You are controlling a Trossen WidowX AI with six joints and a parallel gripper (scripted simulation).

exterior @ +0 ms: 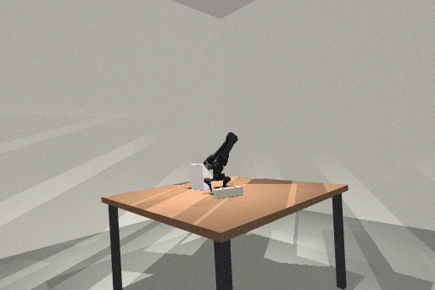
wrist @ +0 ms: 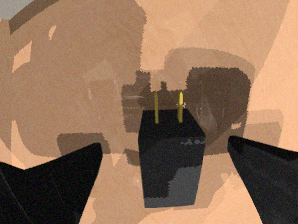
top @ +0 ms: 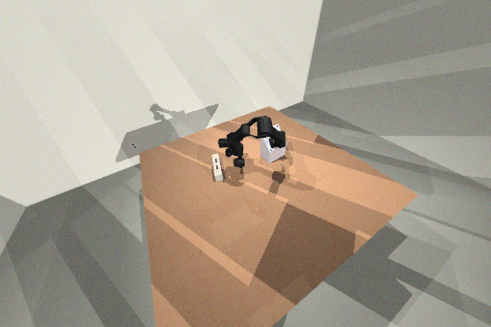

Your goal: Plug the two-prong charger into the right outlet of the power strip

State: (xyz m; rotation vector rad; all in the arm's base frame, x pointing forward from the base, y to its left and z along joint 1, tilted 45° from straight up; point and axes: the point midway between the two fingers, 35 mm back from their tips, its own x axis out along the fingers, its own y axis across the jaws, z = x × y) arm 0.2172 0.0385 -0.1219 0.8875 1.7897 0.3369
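The charger (wrist: pixel 170 172) is a dark block with two thin brass prongs that point to the top of the wrist view. It lies on the table between the spread fingers, with a gap on each side. My gripper (top: pixel 235 160) (exterior: pixel 219 187) (wrist: pixel 166 147) is open and holds nothing; it is low over the table. The power strip (top: pixel 218 175) (exterior: pixel 228 192) is a pale bar with dark outlet slots on top, just left of the gripper in the top view and in front of it in the exterior view. I cannot make out the charger in the top and exterior views.
A white box-shaped block (top: pixel 273 153) (exterior: pixel 198 178) stands close beside the arm, on the far side of the gripper from the power strip. The wooden table (top: pixel 199 210) (exterior: pixel 164 208) carries them all. Shadows of the arm fall around the charger.
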